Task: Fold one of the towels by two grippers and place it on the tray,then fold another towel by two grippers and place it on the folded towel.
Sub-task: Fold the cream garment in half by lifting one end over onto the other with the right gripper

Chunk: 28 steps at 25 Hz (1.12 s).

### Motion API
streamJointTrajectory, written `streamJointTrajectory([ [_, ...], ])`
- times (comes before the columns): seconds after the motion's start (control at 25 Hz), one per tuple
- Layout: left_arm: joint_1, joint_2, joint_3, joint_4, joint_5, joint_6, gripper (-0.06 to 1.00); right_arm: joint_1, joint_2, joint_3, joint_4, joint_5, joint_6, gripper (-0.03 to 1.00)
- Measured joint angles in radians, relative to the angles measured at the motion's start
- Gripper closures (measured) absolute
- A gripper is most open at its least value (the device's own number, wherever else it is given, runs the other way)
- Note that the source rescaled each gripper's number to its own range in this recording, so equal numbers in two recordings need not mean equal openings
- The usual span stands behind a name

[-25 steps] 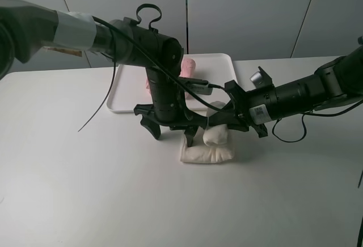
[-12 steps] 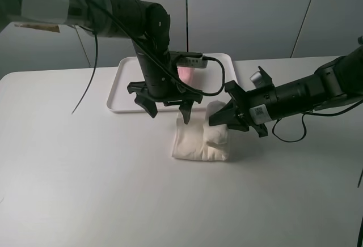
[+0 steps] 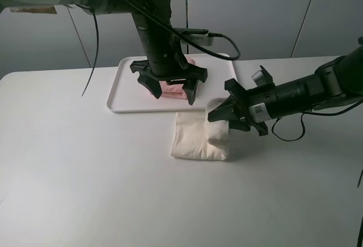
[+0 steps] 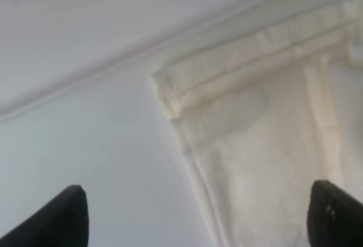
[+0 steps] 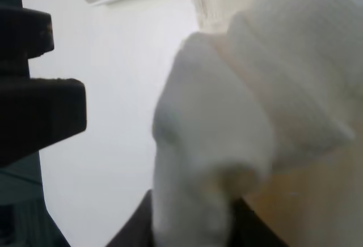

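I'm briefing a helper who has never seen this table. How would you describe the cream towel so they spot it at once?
Start from the flat white rectangular plastic tray at the back of the white table. Just in front of its right end lies the cream off-white terry towel, folded, its right edge bunched up at the right gripper. Unlike the pale pink terry towel, it lies on the table, not in the tray.

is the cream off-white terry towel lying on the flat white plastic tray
No, the cream towel lies on the table, in front of the tray.
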Motion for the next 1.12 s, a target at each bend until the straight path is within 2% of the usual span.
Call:
streamJointTrajectory([
  [0.04,0.0,0.0,-0.014,0.0,0.004,0.004,-0.05,0.0,0.0,0.0,0.014,0.002,-0.002,0.56],
  [0.12,0.0,0.0,-0.047,0.0,0.008,0.008,-0.05,0.002,0.0,0.0,0.044,0.012,-0.002,0.51],
  [0.32,0.0,0.0,-0.093,0.0,0.011,0.023,-0.05,0.072,0.0,0.0,0.109,0.025,-0.011,0.52],
  [0.48,0.0,0.0,-0.093,0.0,0.017,0.038,-0.05,0.127,0.0,0.0,0.111,-0.013,-0.027,0.52],
  [0.6,0.01,0.0,-0.093,0.0,0.025,0.042,-0.05,0.134,0.0,0.0,0.111,-0.019,-0.035,0.51],
  [0.8,0.029,0.0,-0.093,0.002,0.05,0.048,-0.05,0.135,-0.015,-0.002,0.113,-0.028,-0.079,0.39],
  [0.88,0.033,0.0,-0.093,0.002,0.053,0.058,-0.05,0.135,-0.033,-0.009,0.111,-0.06,-0.083,0.37],
  [0.96,0.033,0.0,-0.093,0.002,0.061,0.073,-0.05,0.135,-0.059,-0.024,0.059,-0.123,-0.064,0.35],
  [1.12,0.033,0.0,-0.093,0.004,0.07,0.09,-0.05,0.136,-0.125,-0.04,-0.193,-0.296,0.108,0.3],
])
